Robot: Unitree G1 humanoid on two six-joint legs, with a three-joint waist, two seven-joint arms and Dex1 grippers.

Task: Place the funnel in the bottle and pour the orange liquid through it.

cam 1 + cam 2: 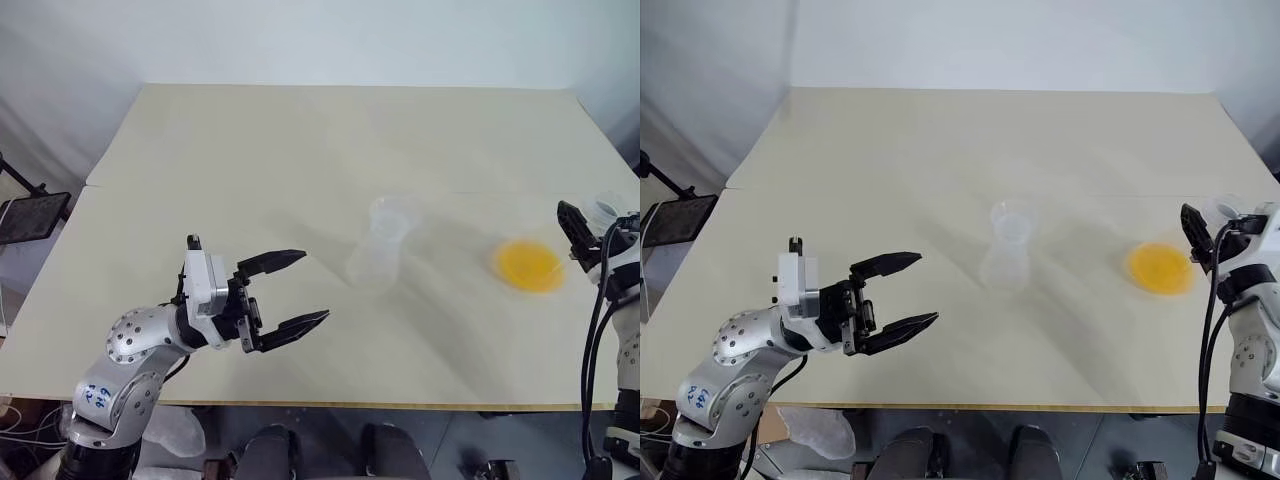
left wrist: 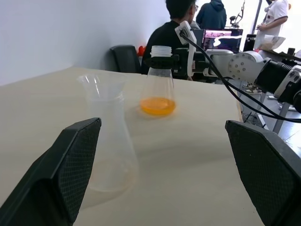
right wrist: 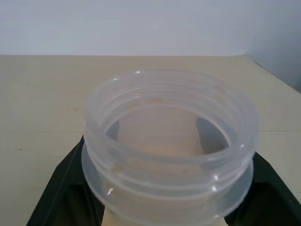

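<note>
Grasp step: flask [image 1: 600,212] taken, pour to come.
Head view: right gripper [image 1: 592,222] clamps the flask neck, orange liquid [image 1: 528,266] well right of bottle [image 1: 378,255]; left gripper [image 1: 314,287] open, left of bottle. Left wrist: funnel [image 2: 96,82] seemingly seated in bottle. Next, likely: lift, carry over the bottle, tip.

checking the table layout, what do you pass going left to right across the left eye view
left gripper, open → clear bottle with the funnel sitting in its mouth → flask of orange liquid → right gripper, shut on the flask's neck

Clear bottle [image 1: 381,245] beside orange liquid [image 1: 529,266]
</note>
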